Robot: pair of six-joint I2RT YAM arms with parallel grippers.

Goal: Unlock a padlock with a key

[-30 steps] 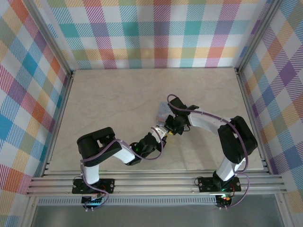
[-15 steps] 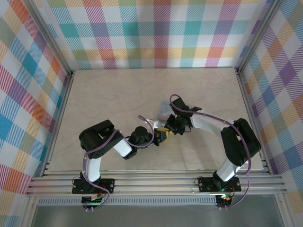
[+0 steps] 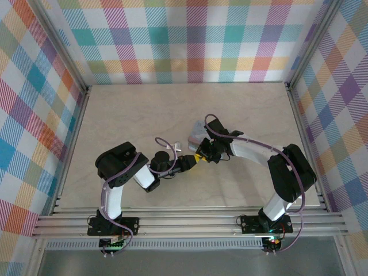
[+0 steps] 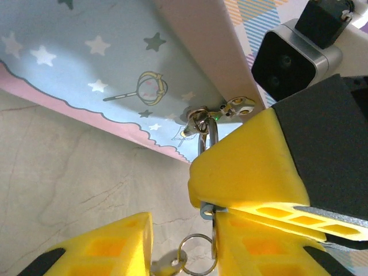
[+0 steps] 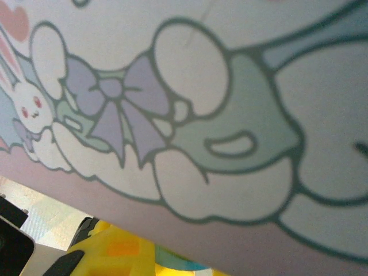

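**Not unlocked yet, key's sitting in the padlock**

My right claw is squeezing narrow on the padlock. Its body is hiding between the fingers, and the shackle is still looping through the hasp on the box. My left claw is sitting just below with its jaws apart, pinching nothing as far as I can tell, and the key and ring are lying in the gap. I'm guessing inserting is done and twisting is under way. Room's looking tight: the box edge is hanging right above, the right claw is crowding one side, and the table is sitting underneath. Bare table is lying open to my left though.
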